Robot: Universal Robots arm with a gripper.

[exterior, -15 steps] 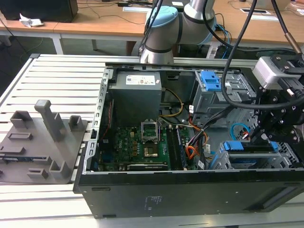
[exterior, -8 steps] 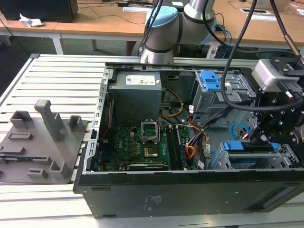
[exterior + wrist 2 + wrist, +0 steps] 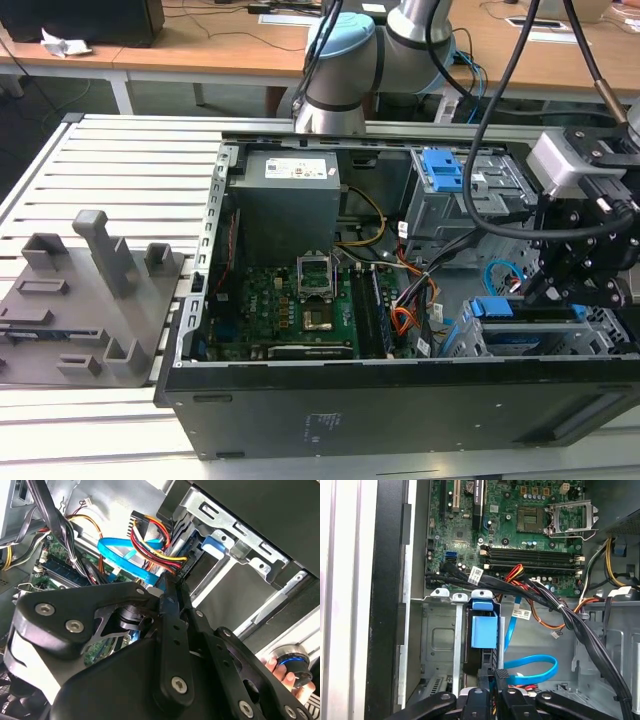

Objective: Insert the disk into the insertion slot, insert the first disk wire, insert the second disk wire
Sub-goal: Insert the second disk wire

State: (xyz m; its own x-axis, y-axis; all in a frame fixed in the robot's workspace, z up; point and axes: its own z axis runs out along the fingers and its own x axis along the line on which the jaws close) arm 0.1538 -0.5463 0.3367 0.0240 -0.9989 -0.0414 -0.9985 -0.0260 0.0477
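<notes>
A: While the exterior view shows the gripper (image 3: pixel 560 285) above the disk (image 3: pixel 530 322) sitting in the insertion slot (image 3: pixel 600 335), is it closed?

B: Second wrist view: fingers (image 3: pixel 172 597) pinched together near a wire connector (image 3: pixel 182 569); grasp unclear. First wrist view: fingers at the disk's near end, just below the blue carrier (image 3: pixel 484 630) latch.

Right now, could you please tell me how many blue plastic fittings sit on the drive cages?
2: a latch on the taller cage, and the disk's carrier frame at the low bay. Others may be hidden.
</notes>
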